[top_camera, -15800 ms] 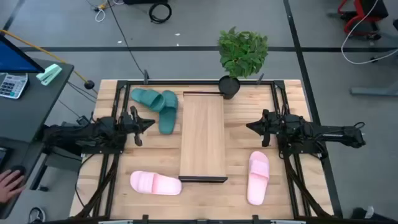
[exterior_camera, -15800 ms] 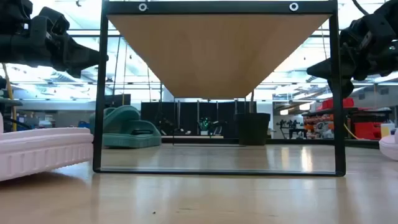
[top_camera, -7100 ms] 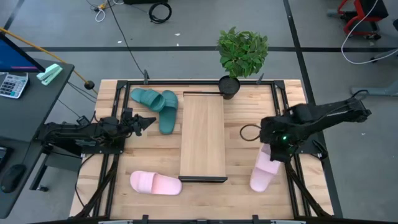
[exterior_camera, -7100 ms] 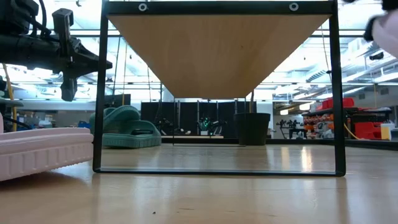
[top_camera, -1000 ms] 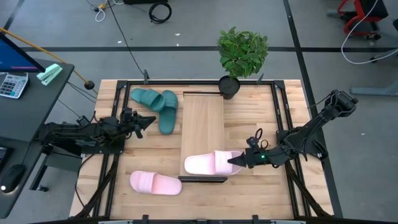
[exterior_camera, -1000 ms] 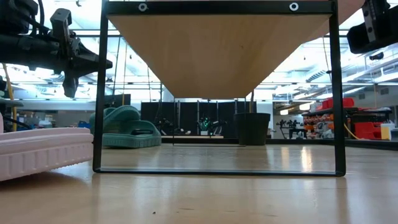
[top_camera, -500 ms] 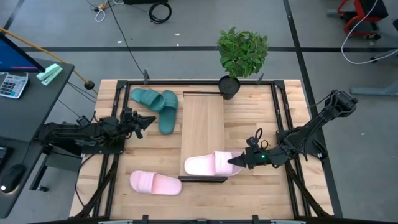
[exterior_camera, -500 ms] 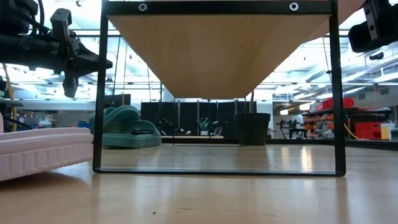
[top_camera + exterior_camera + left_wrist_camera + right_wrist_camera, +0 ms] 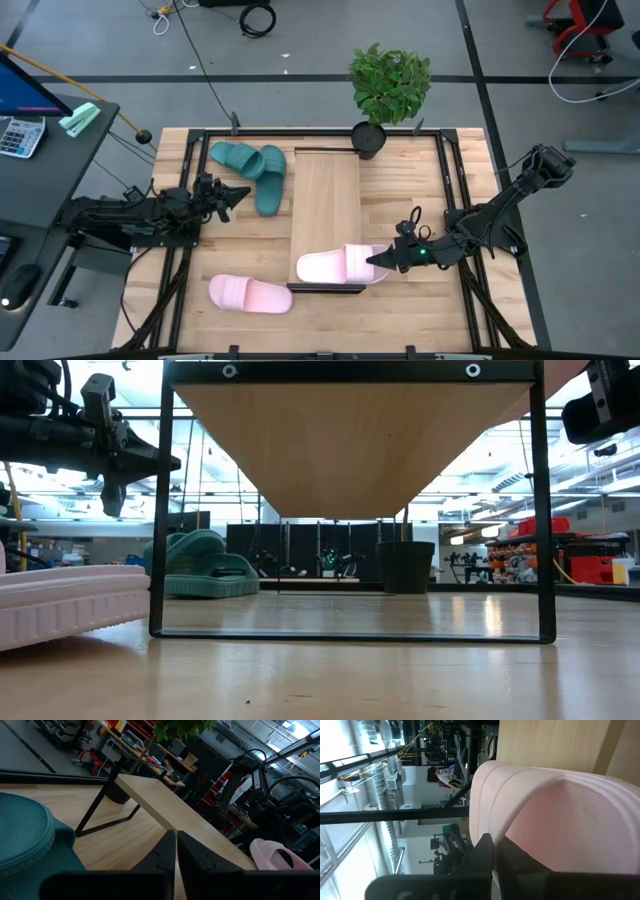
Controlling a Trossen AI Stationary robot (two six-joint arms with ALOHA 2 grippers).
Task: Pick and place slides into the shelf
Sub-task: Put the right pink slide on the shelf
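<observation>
The shelf (image 9: 325, 205) is a raised wood board on a dark frame in the middle of the table. One pink slide (image 9: 340, 265) lies crosswise on its near end, and my right gripper (image 9: 384, 258) is shut at that slide's right end. A second pink slide (image 9: 250, 295) lies flat on the table, near left of the shelf. Two teal slides (image 9: 255, 170) lie at the far left, one partly against the other. My left gripper (image 9: 238, 195) hovers shut to the left of the shelf, touching nothing. My right gripper has the pink slide by its right end, at the edge of the strap (image 9: 515, 842); the fingers themselves hide the exact hold. The fingers come nearly level from the table's right, along the slide. The slide rests on the shelf, with its held end overhanging the shelf's right edge (image 9: 372, 260).
A potted plant (image 9: 388, 85) stands at the shelf's far end. The shelf's dark frame legs (image 9: 157, 510) stand at the near end. Bare tabletop (image 9: 420, 180) lies to the right of the shelf.
</observation>
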